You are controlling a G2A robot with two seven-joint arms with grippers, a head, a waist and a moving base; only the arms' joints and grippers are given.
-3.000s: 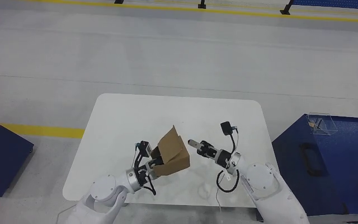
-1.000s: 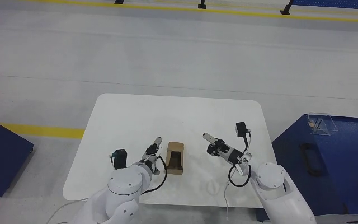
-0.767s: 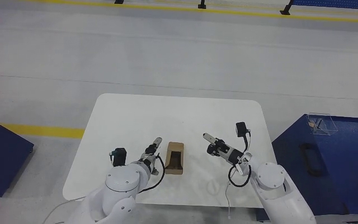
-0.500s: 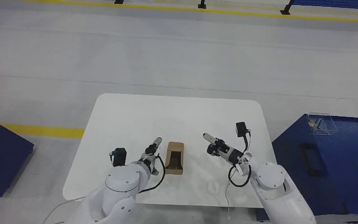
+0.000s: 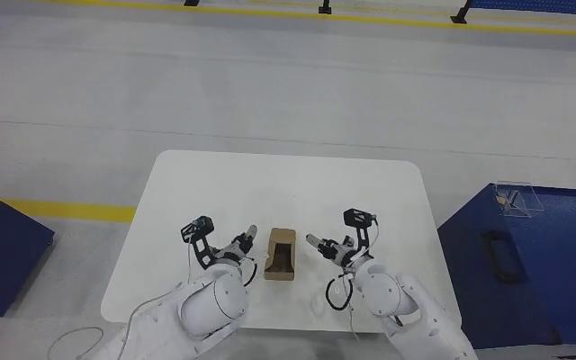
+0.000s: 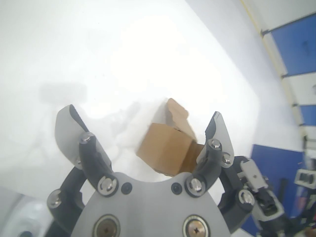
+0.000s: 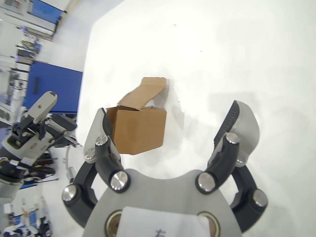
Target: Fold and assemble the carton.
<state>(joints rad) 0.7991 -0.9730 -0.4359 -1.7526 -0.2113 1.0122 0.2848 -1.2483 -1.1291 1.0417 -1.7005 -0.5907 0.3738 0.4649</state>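
Carton (image 5: 280, 253) is sitting on the white surface (image 5: 270, 180), toward the edge nearest the robot and pretty much between the two arms. It's a small brown box standing on its base. The top is open, so from above you look straight down into it. From the right wrist view the carton (image 7: 140, 129) has one tuck flap sticking up and leaning away from the box. The left wrist view gets the carton (image 6: 165, 151) from the other side, same flap poking out past it.

Left end effector (image 5: 249, 236) hangs just beside the carton with its fingers spread wide (image 6: 143, 114) and nothing between them. Right end effector (image 5: 313, 241) is near the opposite side, also spread wide (image 7: 169, 108) and holding nothing. One finger (image 7: 105, 124) overlaps the box corner in its own view, but from the top there's a gap. A blue cabinet (image 5: 513, 261) stands off to the robot's right of the surface.
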